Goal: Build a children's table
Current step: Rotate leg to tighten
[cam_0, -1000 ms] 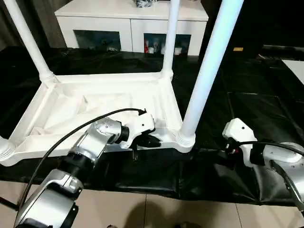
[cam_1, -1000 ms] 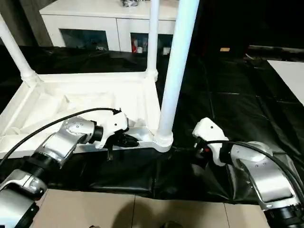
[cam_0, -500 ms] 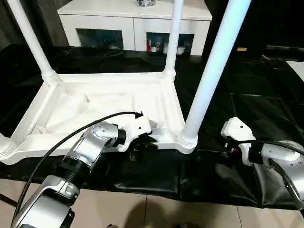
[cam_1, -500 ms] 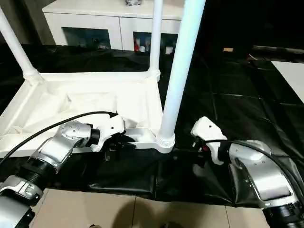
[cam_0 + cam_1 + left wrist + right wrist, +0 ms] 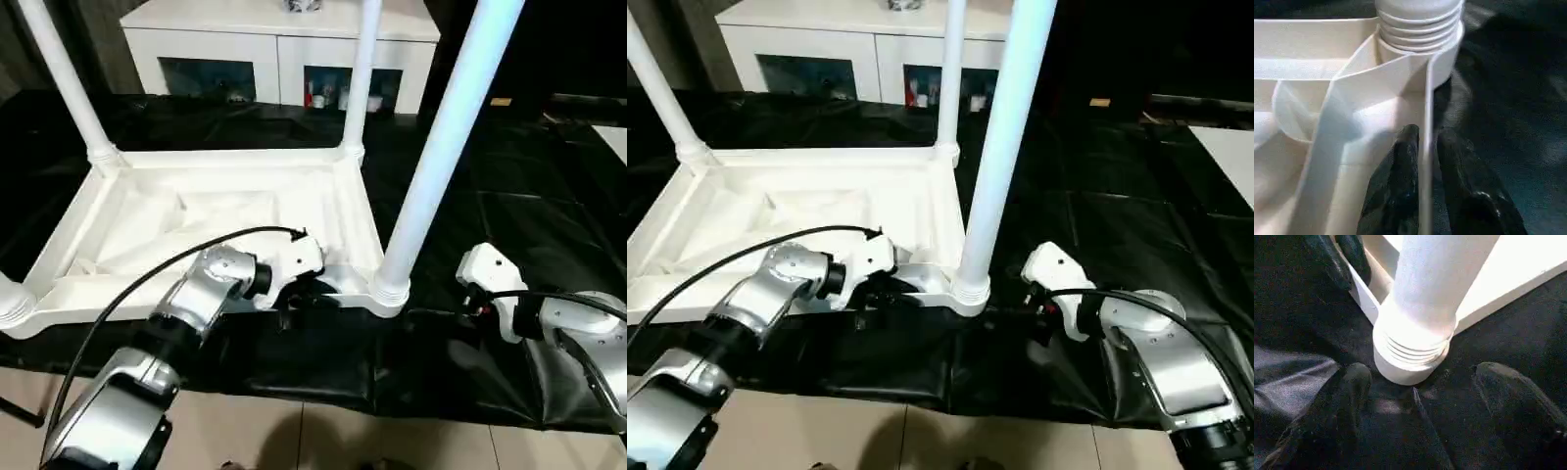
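Note:
The children's table lies upside down on the black sheet, with its ribbed tabletop facing up. White legs stand in the corner sockets: two far ones and both near ones. My left gripper sits on the front rim just left of the near right socket. Its black fingers are pressed on either side of the thin rim wall. My right gripper rests low on the sheet to the right of that socket. It is open, with its fingers spread either side of the leg's ribbed base.
A white cabinet with dark glass doors stands behind the table. The black sheet runs on to the right, where a white edge shows. Tiled floor lies in front, below my forearms.
My left gripper stayed in about the same spot on the front rim, and its fingers opened a little. The right gripper has held still, and the camera has shifted slightly.

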Robot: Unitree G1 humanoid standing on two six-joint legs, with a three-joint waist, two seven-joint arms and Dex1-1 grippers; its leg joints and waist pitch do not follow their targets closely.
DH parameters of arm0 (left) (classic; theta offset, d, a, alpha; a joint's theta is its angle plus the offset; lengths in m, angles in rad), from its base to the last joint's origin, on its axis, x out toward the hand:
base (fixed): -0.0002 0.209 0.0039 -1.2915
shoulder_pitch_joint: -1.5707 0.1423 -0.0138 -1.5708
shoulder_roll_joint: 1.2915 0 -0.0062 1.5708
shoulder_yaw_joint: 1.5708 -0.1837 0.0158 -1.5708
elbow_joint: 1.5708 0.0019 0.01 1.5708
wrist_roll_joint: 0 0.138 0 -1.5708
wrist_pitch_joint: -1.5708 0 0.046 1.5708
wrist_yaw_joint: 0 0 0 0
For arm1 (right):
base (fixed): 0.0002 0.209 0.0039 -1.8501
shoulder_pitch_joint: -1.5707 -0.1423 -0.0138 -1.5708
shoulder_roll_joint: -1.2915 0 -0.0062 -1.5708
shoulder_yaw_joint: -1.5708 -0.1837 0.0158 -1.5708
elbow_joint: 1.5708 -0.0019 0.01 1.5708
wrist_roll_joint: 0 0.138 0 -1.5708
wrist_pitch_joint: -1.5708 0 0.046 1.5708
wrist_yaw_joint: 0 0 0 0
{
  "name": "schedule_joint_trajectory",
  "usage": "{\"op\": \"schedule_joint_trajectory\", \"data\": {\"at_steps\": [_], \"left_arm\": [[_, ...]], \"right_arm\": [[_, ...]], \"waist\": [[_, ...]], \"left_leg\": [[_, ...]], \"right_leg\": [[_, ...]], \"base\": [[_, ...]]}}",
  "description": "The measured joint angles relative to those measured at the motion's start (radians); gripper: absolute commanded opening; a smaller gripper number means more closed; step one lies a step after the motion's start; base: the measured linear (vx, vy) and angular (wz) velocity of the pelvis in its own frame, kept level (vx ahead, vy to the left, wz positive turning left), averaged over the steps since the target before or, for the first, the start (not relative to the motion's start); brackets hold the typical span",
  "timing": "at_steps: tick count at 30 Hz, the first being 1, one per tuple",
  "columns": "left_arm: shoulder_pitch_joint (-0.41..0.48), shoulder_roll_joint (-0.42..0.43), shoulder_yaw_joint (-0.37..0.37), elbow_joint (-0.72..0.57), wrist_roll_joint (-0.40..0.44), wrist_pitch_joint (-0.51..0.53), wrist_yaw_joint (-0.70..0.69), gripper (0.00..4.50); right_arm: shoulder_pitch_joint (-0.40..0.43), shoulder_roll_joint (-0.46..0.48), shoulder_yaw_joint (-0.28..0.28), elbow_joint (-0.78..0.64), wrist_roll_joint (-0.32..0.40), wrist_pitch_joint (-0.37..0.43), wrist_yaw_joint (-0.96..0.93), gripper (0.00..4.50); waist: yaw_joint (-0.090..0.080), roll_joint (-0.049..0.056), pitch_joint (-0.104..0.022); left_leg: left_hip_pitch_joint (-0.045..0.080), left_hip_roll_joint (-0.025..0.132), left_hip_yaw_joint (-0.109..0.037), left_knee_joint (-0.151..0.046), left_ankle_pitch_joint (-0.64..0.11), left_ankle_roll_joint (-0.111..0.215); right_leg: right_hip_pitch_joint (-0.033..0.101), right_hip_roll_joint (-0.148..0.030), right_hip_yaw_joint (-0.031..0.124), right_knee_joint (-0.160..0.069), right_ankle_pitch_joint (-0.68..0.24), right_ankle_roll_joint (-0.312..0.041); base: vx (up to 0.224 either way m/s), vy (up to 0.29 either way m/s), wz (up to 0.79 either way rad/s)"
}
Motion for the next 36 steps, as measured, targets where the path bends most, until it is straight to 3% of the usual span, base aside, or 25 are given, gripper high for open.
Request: {"op": "schedule_joint_trajectory", "data": {"at_steps": [4,14,21,28,31,34,36], "left_arm": [[-0.025,-0.006,-0.001,0.049,0.014,-0.026,-0.004,0.85],[-0.061,0.012,-0.015,0.124,0.042,-0.061,-0.028,0.03],[-0.065,0.025,-0.016,0.127,0.043,-0.064,-0.045,0.03],[-0.022,0.039,-0.001,0.029,0.034,0.019,-0.043,0.03],[0.076,0.075,0.016,-0.162,0.015,0.135,-0.033,0.03],[0.107,0.078,0.017,-0.236,0.01,0.185,-0.036,0.03],[0.114,0.076,0.015,-0.25,0.01,0.188,-0.036,0.0]], "right_arm": [[0.006,-0.002,0.0,-0.002,0.0,0.0,0.0,3.87],[0.014,-0.003,0.0,-0.006,0.0,0.0,0.001,3.87],[0.013,-0.002,-0.001,-0.006,0.002,0.0,-0.001,3.87],[0.012,0.011,-0.005,-0.006,0.011,0.0,-0.024,3.87],[0.008,0.051,-0.02,-0.008,0.016,0.001,-0.053,3.87],[0.005,0.065,-0.02,-0.009,0.024,0.002,-0.065,3.87],[0.005,0.072,-0.02,-0.009,0.03,0.004,-0.064,4.15]], "waist": [[0.0,0.0,0.0],[-0.011,0.0,0.0],[-0.023,0.0,0.0],[-0.024,0.001,-0.001],[-0.029,0.002,-0.001],[-0.025,0.002,-0.001],[-0.022,0.002,-0.001]], "left_leg": [[0.001,0.0,0.0,0.0,0.0,0.0],[0.003,0.0,-0.003,-0.002,0.0,0.0],[0.003,0.0,-0.004,-0.002,0.0,0.0],[0.004,0.0,-0.004,-0.004,0.0,0.0],[0.004,0.0,-0.004,-0.006,0.0,0.0],[0.006,0.0,-0.005,-0.009,0.0,0.0],[0.005,0.0,-0.004,-0.011,0.0,0.0]], "right_leg": [[0.001,0.0,0.0,0.0,0.0,0.0],[0.002,0.0,-0.005,-0.01,0.0,0.0],[0.003,0.0,-0.007,-0.017,0.0,0.0],[0.002,0.0,-0.007,-0.013,0.003,-0.005],[0.001,0.0,-0.007,-0.01,0.004,-0.007],[-0.002,0.0,-0.009,-0.01,0.004,-0.007],[-0.001,0.0,-0.009,-0.011,0.006,-0.01]], "base": [[0.0,0.0,0.0],[0.0,0.0,0.0],[0.0,0.0,0.0],[0.0,0.0,0.0],[0.0,0.0,0.0],[0.0,0.0,0.0],[0.0,0.0,0.0]]}}
